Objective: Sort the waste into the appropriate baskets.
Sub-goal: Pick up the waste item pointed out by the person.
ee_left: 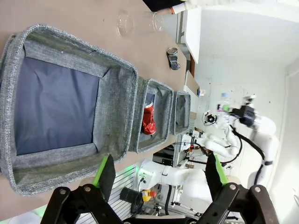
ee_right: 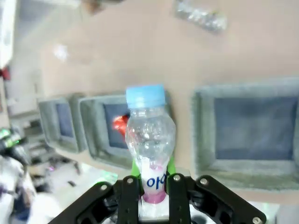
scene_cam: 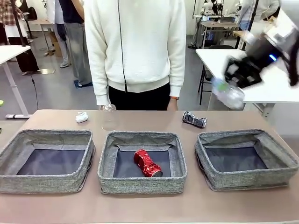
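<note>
Sorted only the crushed red can, into the middle basket; gripping the small clear bottle in the right gripper above the table's right side, left gripper spread empty; yet to bin cup, paper wad, dark can along the far edge.

The table bears three baskets, a paper wad, a clear cup, a dark can.
</note>
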`<action>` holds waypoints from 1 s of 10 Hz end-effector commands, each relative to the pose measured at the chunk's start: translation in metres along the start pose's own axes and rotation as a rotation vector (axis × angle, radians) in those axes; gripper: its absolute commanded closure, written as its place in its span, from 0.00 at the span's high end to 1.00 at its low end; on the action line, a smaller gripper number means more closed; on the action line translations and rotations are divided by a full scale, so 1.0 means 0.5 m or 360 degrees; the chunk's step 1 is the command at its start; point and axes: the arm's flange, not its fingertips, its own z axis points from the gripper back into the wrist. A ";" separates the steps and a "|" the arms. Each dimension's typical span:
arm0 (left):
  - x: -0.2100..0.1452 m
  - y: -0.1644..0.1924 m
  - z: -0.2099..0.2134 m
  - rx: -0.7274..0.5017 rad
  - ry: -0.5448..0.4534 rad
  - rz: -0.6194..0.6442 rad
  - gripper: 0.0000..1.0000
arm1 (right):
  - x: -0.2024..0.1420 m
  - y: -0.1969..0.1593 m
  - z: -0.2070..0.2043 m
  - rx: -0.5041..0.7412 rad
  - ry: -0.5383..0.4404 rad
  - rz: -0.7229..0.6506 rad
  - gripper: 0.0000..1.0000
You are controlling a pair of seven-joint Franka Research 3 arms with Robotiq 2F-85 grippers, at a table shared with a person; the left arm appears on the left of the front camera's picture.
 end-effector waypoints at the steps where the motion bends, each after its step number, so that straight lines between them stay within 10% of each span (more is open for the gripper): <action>1: -0.006 0.002 0.001 -0.0024 0.0000 -0.0036 1.00 | 0.052 0.229 0.038 -0.0212 -0.0051 0.0265 0.21; 5: -0.006 0.002 0.001 -0.0024 0.0000 -0.0036 1.00 | -0.063 0.561 -0.011 -0.0591 -0.0121 0.0043 0.21; 10: -0.006 0.002 0.001 -0.0024 0.0000 -0.0036 1.00 | -0.052 0.620 0.108 -0.0621 -0.0252 0.0010 0.21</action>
